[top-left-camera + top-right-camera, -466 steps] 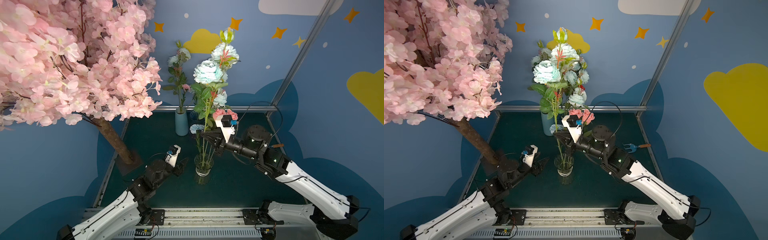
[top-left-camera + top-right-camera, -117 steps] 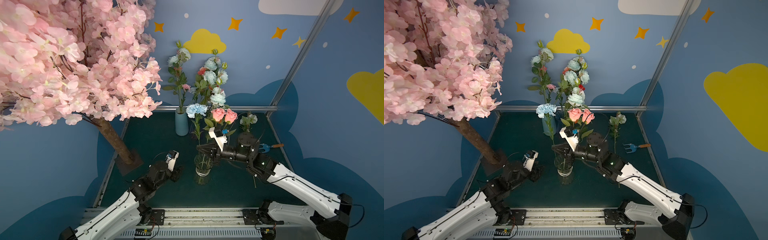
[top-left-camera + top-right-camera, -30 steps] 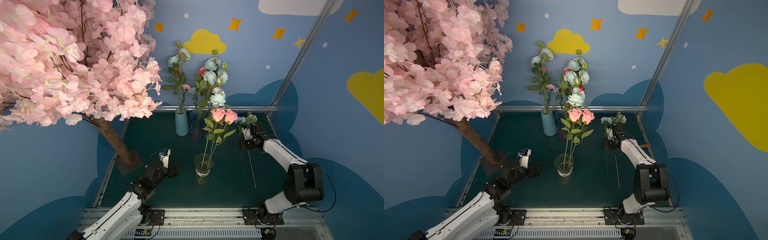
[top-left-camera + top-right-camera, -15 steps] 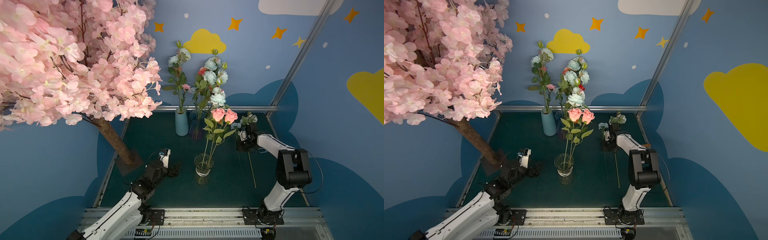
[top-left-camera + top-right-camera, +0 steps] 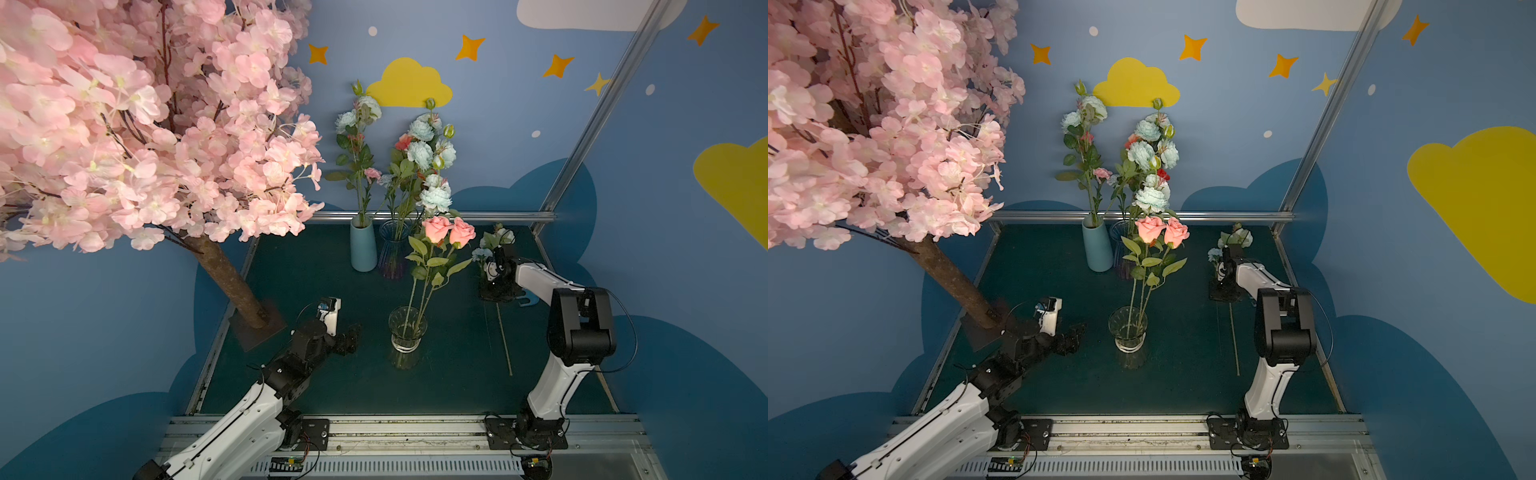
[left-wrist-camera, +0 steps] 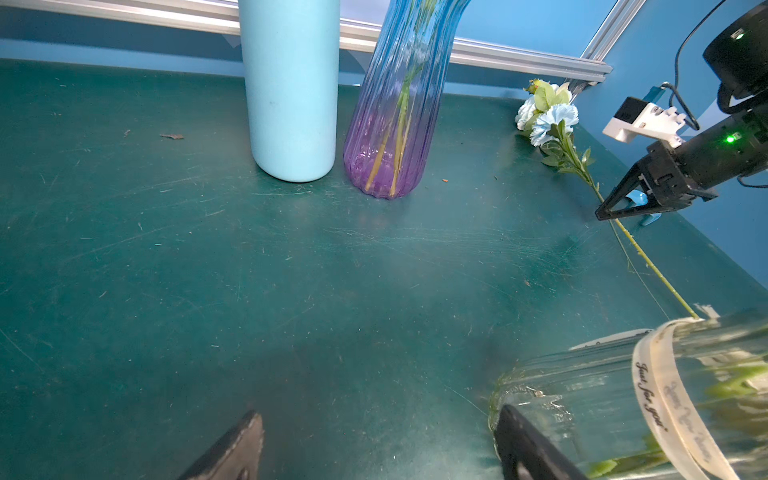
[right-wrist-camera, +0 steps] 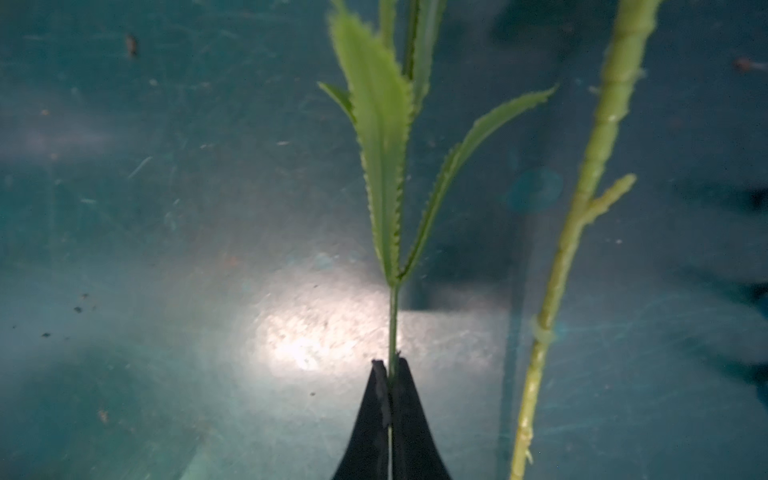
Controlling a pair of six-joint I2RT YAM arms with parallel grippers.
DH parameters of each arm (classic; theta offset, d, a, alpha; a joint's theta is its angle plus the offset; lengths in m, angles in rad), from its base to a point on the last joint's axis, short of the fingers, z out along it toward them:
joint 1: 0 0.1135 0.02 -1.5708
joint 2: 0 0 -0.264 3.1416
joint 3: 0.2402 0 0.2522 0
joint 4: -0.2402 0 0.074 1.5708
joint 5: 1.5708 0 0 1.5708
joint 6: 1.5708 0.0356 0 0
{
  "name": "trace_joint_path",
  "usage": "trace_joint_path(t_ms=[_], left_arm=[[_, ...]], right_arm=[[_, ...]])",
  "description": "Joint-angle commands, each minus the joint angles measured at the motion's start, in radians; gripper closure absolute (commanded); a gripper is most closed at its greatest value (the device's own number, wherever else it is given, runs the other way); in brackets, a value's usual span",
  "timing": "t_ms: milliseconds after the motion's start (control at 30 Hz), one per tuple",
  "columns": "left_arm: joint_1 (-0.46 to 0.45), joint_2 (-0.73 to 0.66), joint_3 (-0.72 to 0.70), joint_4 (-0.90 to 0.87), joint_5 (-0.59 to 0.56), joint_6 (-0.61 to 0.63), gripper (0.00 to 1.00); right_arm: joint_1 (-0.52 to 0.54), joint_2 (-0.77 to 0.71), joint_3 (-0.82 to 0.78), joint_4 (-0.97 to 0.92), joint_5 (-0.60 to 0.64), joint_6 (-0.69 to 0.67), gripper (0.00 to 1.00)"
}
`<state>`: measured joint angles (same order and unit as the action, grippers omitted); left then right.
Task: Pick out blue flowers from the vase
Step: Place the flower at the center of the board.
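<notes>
My right gripper [image 5: 493, 292] [image 7: 390, 365] is shut on the thin green stalk of a blue flower [image 5: 482, 253] [image 6: 555, 120], low over the mat at the right side. Its leaves [image 7: 382, 166] stretch ahead of the tips. A second stalk [image 7: 582, 208] with a whitish head [image 5: 500, 238] lies beside it. The clear glass vase [image 5: 407, 328] [image 6: 623, 395] at the middle holds two pink roses [image 5: 449, 230]. My left gripper [image 5: 351, 338] [image 6: 378, 449] stands open just left of the vase, with only bare mat between its fingers.
At the back stand a light blue vase [image 5: 363, 245] and a purple glass vase [image 5: 392, 253], both with blue flowers. The pink blossom tree [image 5: 232, 282] fills the left side. A blue hand tool [image 5: 528, 300] lies by the right arm [image 5: 582, 320].
The right arm has barely moved, its elbow swinging slightly inward, while its gripper stayed low at the right with the blue flower. The left arm has not moved.
</notes>
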<state>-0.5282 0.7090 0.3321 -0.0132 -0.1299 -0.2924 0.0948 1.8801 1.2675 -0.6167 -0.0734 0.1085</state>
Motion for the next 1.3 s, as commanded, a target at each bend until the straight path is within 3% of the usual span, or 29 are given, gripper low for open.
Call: trace_joint_path(t_ms=[0,133,233,400,733,933,1067,1200,1267], left_arm=[[0.006,-0.006,-0.009,0.013,0.006,-0.003,0.12],[0.005,-0.022,-0.016,0.012,0.003,-0.003,0.12],[0.005,-0.03,-0.018,0.012,0.003,-0.004,0.12],[0.006,-0.033,-0.02,0.01,0.001,-0.004,0.12],[0.007,-0.036,-0.022,0.008,-0.001,-0.006,0.12],[0.008,-0.046,-0.021,0.003,-0.002,-0.009,0.13],[0.013,-0.046,0.011,-0.04,0.006,-0.009,0.14],[0.014,-0.097,0.086,-0.105,0.11,-0.015,0.18],[0.013,-0.108,0.152,-0.139,0.161,-0.014,0.2]], right_arm=[[-0.001,0.016,0.019,-0.046,0.038,0.004,1.0],[0.0,0.011,0.014,-0.04,0.043,0.006,1.0],[0.004,0.026,0.023,-0.049,0.044,0.003,0.95],[0.018,0.001,0.013,-0.042,0.056,0.012,0.79],[0.077,-0.25,-0.157,0.125,0.061,0.021,0.49],[0.13,-0.442,-0.336,0.353,-0.081,-0.002,0.47],[0.161,-0.538,-0.475,0.584,-0.224,0.06,0.48],[0.218,-0.527,-0.623,0.922,-0.302,0.124,0.48],[0.227,-0.533,-0.616,0.907,-0.284,0.138,0.46]])
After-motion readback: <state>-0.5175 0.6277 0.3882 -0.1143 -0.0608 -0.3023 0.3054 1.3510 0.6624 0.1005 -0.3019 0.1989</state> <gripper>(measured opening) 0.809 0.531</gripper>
